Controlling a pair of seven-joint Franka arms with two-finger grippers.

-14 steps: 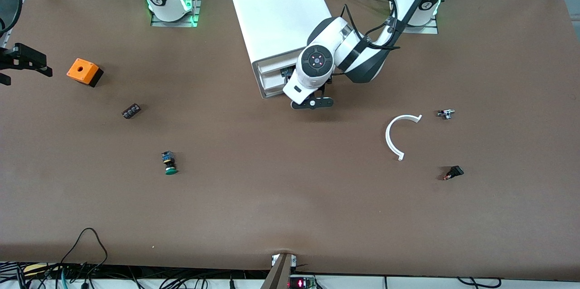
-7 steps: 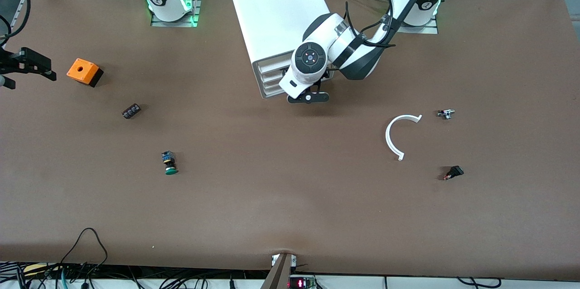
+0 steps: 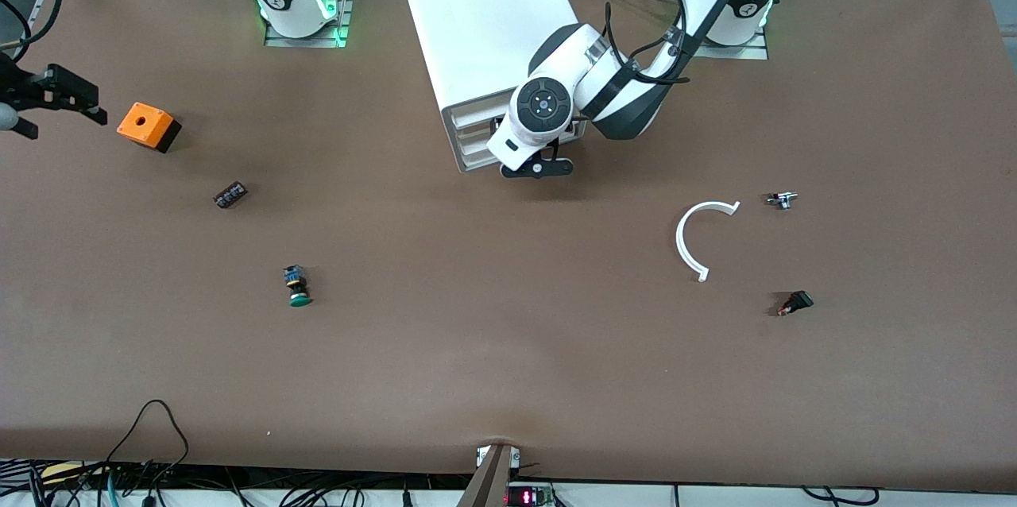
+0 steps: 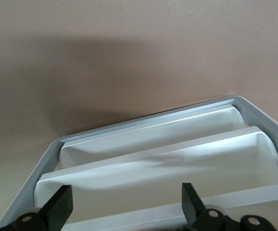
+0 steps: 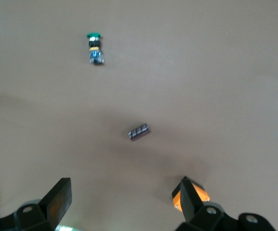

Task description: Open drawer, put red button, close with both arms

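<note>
The white drawer cabinet (image 3: pixel 485 14) stands between the arms' bases, and its drawer fronts (image 3: pixel 474 140) look flush. My left gripper (image 3: pixel 536 168) is right at those fronts, open and empty. In the left wrist view its gripper (image 4: pixel 126 211) faces the drawer fronts (image 4: pixel 167 159) with the fingers (image 4: pixel 61 206) wide apart. The red button is hidden from every view. My right gripper (image 3: pixel 59 114) hovers open and empty at the table edge at the right arm's end, beside an orange box (image 3: pixel 147 125). In the right wrist view the right gripper (image 5: pixel 124 207) holds nothing.
A green-capped button (image 3: pixel 298 288) (image 5: pixel 95 48) and a small black block (image 3: pixel 230 195) (image 5: pixel 139 131) lie toward the right arm's end. A white curved piece (image 3: pixel 726 208), a small metal part (image 3: pixel 781 199) and a small black part (image 3: pixel 794 303) lie toward the left arm's end.
My left gripper has moved toward the cabinet and the drawer fronts still look flush. My right gripper has drifted a little away from the front camera.
</note>
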